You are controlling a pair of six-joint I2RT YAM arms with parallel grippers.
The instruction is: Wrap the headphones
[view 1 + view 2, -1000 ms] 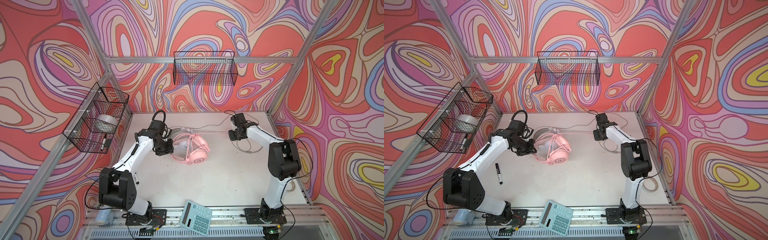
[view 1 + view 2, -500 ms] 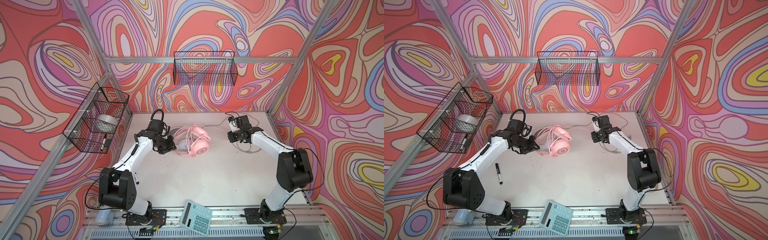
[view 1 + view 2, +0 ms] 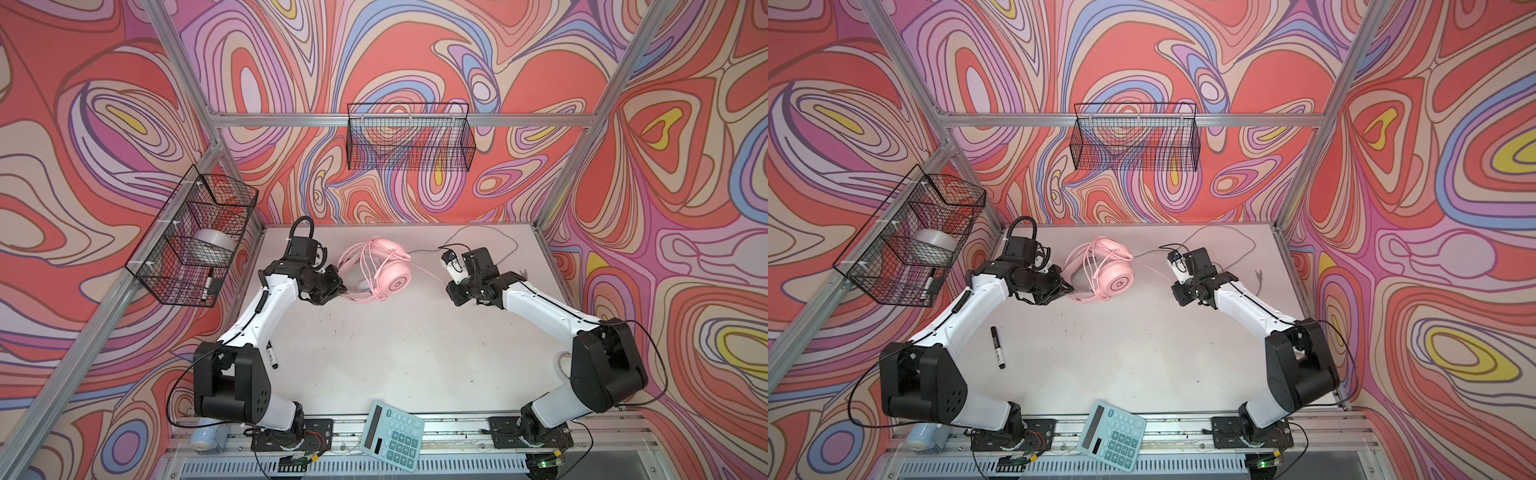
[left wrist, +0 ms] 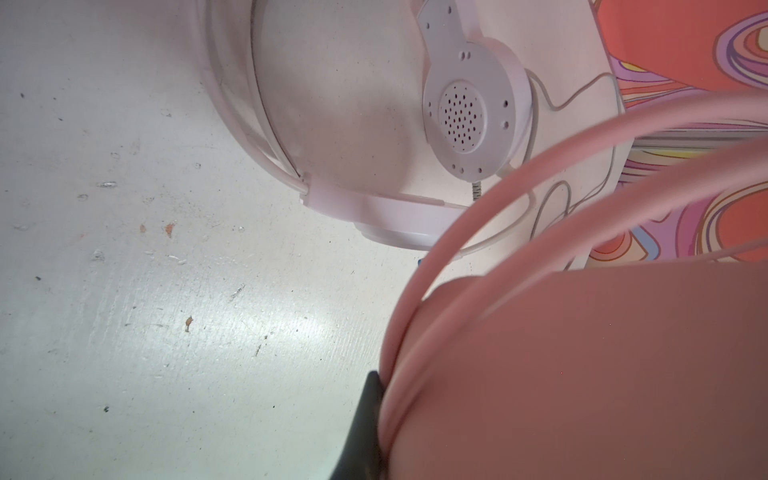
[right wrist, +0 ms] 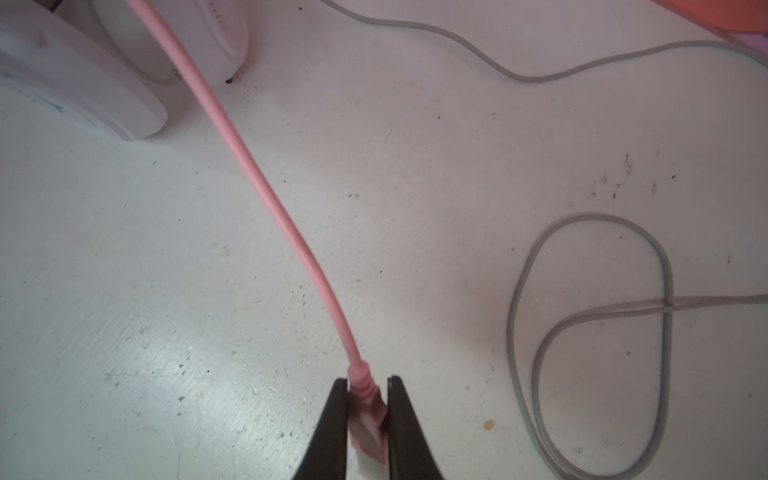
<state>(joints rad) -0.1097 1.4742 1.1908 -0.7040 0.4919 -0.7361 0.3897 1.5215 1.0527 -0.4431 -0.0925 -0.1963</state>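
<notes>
The pink headphones (image 3: 390, 272) (image 3: 1115, 276) are held up above the back middle of the table, with several turns of pink cable looped over them. My left gripper (image 3: 341, 288) (image 3: 1065, 286) is shut on them from the left; in the left wrist view one dark finger (image 4: 365, 419) presses the pink headband. My right gripper (image 3: 450, 286) (image 5: 366, 401) is shut on the pink cable's plug (image 5: 368, 415), and the cable (image 5: 266, 187) runs taut from it to the headset. The white headphones (image 4: 461, 104) lie mostly hidden behind the pink ones, their grey cable (image 3: 482, 229) trailing back right.
A black marker (image 3: 998, 347) lies left of centre by the left arm. A teal calculator (image 3: 392, 438) overhangs the front rail. A wire basket (image 3: 195, 241) with a tape roll hangs on the left wall; another basket (image 3: 409, 139) hangs on the back wall. Grey cable loops (image 5: 590, 345) lie near the right gripper.
The left gripper has shifted the pink headphones toward the back. The right gripper has swung forward with the plug, drawing the cable taut.
</notes>
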